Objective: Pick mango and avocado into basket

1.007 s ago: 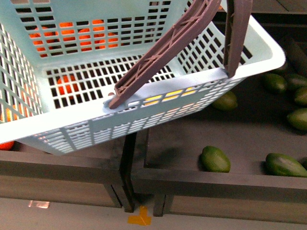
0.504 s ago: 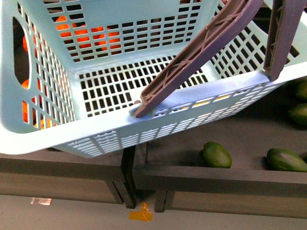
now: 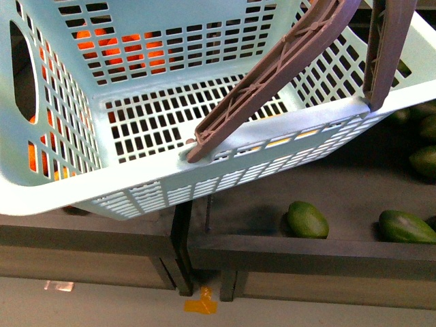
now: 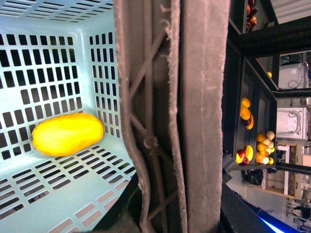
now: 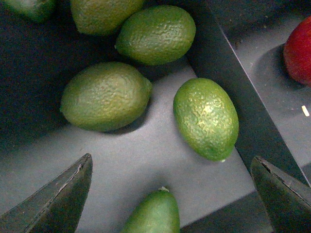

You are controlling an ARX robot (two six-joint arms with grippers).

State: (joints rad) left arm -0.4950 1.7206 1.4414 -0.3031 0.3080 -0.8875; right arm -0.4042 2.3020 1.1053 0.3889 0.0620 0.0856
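R pincer wide open, empty; avocado just ahead of tips. 1 s on, basket w/ mango has swung twd pincer's bin: avocado pick next. L pincer: can't tell.

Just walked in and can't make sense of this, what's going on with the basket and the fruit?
The basket hangs tilted over the bins with the mango already inside. Its handles fill the left wrist view, so the left arm is probably carrying it, though the grip itself isn't visible. The right gripper is open above the avocados; none is picked yet.
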